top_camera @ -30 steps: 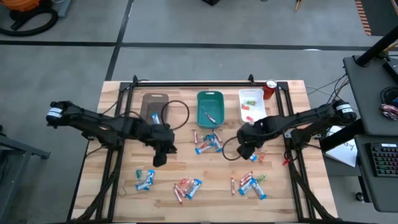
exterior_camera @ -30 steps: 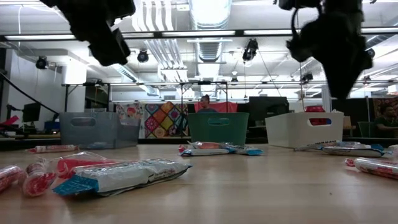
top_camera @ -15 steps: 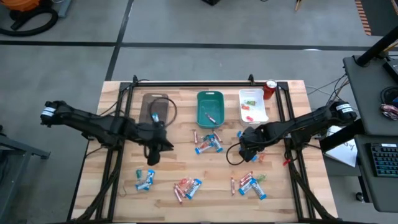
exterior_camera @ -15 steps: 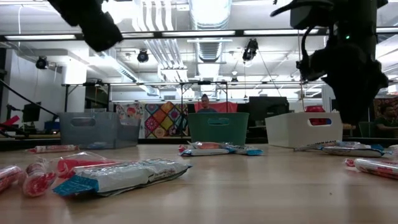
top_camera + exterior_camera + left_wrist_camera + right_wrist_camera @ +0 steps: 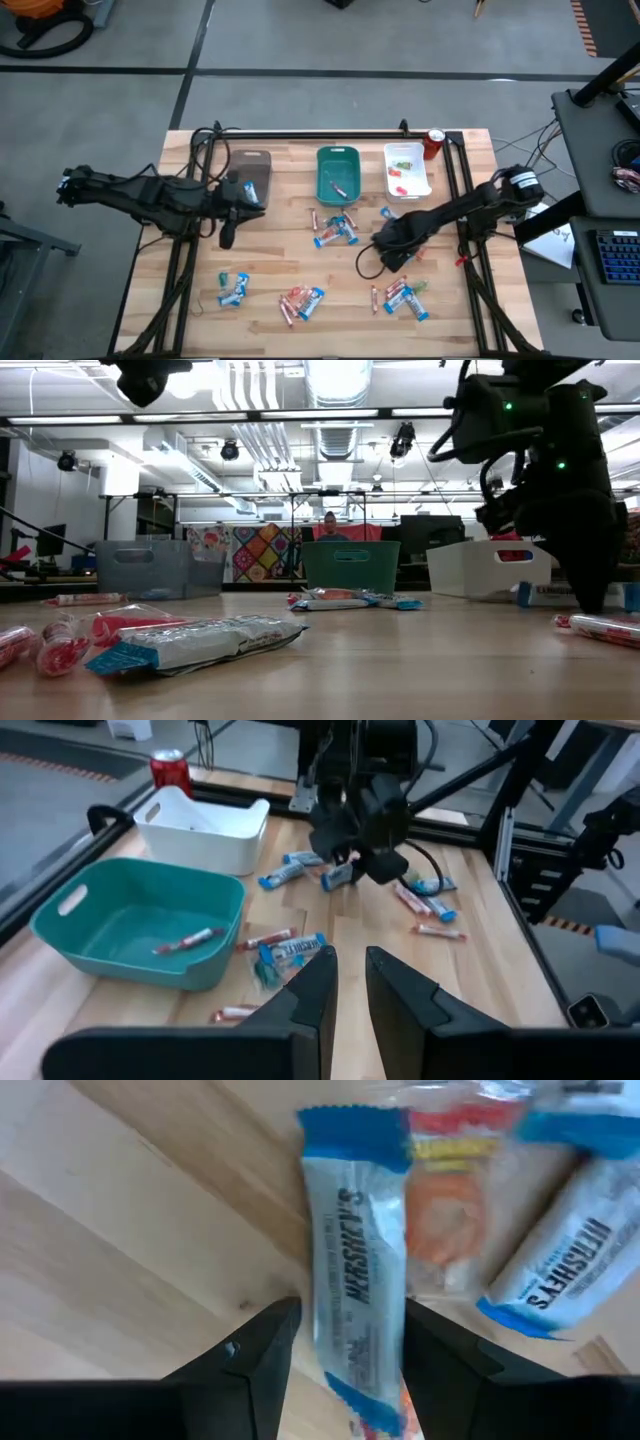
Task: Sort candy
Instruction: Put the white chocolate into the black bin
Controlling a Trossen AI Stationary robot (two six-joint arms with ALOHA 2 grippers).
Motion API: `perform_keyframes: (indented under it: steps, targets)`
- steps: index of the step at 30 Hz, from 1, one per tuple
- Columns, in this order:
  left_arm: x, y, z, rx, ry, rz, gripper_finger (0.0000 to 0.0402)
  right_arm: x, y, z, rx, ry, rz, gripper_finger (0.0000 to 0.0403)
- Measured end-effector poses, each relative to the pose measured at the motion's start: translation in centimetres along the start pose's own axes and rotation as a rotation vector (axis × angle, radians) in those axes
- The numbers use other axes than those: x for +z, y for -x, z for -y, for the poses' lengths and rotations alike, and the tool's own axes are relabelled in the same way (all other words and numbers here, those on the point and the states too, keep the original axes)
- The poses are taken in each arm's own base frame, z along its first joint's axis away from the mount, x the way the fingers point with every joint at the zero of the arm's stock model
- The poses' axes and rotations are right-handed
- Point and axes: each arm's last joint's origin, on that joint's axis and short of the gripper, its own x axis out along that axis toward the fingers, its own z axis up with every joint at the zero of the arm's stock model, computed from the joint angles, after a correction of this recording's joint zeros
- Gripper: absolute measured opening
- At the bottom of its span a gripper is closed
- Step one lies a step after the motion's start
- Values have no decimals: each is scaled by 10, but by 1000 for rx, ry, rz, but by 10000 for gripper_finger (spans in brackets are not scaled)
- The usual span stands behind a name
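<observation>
Wooden slat table [image 5: 200, 330] in a big workshop, dark frame rails around it, three trays along the far edge: brown tray [image 5: 250, 172], teal tray [image 5: 337, 175], white tray [image 5: 407, 168], red can [image 5: 434, 143] just beside the white one. Candy is scattered in loose clumps across the near half of the table; one red stick [image 5: 188, 938] already sits in the teal tray and a few small pieces lie in the white one.

My right gripper [image 5: 345, 1350] is down low over the right-hand clump. Fingers are apart, and a blue-and-white bar [image 5: 352, 1280] lies flat on the wood right between them, long axis running straight through the gap, so the fingers [image 5: 260, 1355] flank its long sides. Not clamped yet as far as I can tell. An orange piece [image 5: 452, 1220] touches that bar's side and a second blue-and-white bar [image 5: 565, 1250] lies just beyond it.

Handling guess: the bar is light, the wrapper thin, crinkly and slippery, the contents stiff enough to hold shape. Best hold is across the narrow width at mid-length, not the flat crimped ends, which would fold and slip. Risk is dragging the orange piece along, since it touches.

My left gripper [image 5: 347, 975] hangs above the table near the brown tray, fingers nearly together with a thin gap, holding nothing, well apart from any candy.
</observation>
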Motion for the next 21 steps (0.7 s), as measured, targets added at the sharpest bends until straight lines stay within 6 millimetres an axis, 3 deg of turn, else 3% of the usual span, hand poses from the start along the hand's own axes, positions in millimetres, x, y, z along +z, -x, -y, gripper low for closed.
perform_keyframes:
  steps: [7,15,21]
  targets:
    - [0,-3,1,3,-29,-2,41,5,0,-8,-9,24,-3,151]
    - [-3,-24,5,10,-81,-33,41,6,15,-10,59,72,76,30]
    - [-6,-45,9,3,-103,-8,41,5,36,-11,158,134,172,24]
